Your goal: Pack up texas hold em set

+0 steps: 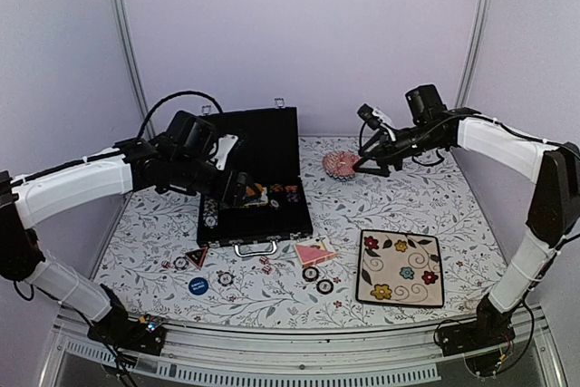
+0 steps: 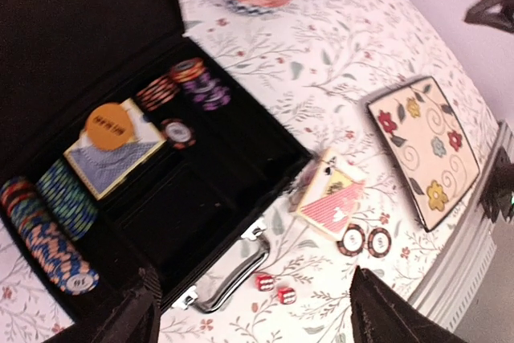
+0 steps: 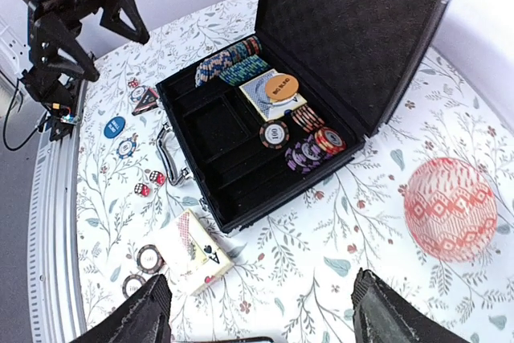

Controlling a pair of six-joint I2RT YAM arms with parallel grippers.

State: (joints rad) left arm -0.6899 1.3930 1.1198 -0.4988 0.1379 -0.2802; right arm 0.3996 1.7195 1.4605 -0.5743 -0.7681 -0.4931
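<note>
Left gripper (image 2: 253,323): fingers spread wide, nothing between them. It hangs over the near-left part of the black rectangular briefcase-style case (image 1: 265,138).
Right gripper (image 3: 257,319): fingers spread wide, gripping nothing. It hangs over the floral-print tabletop (image 1: 462,215) near the small pink patterned bowl (image 3: 450,206), well apart from the case.

Writing:
- Round orange disc (image 2: 108,126): dark lettering, too blurred to read.
- Round blue button (image 1: 198,285): pale print, too small to read.
- Chip faces: centre marks, not legible.

Case: sits on the tabletop between the arms, lid raised, silver handle (image 2: 237,275) toward the near edge.
- Left end: rows of blue, orange, green and red poker chips (image 2: 48,226) standing on edge.
- Beside them: a blue-backed card deck (image 2: 116,158) with the orange disc lying on top.
- A black-and-white chip (image 2: 178,132) touches the deck's corner.
- Beyond it: short stacks of purple and red-orange chips (image 2: 197,82).

Loose on the tabletop, in front of the case:
- Red-backed card deck (image 2: 333,202), with two dark-rimmed chips (image 2: 351,240) just beside it.
- Two small red dice (image 2: 264,282) near the handle.
- The blue button, toward the left front.

Cream square plate with flowers (image 1: 390,265): lies flat to the right of the red-backed deck, apart from it.
</note>
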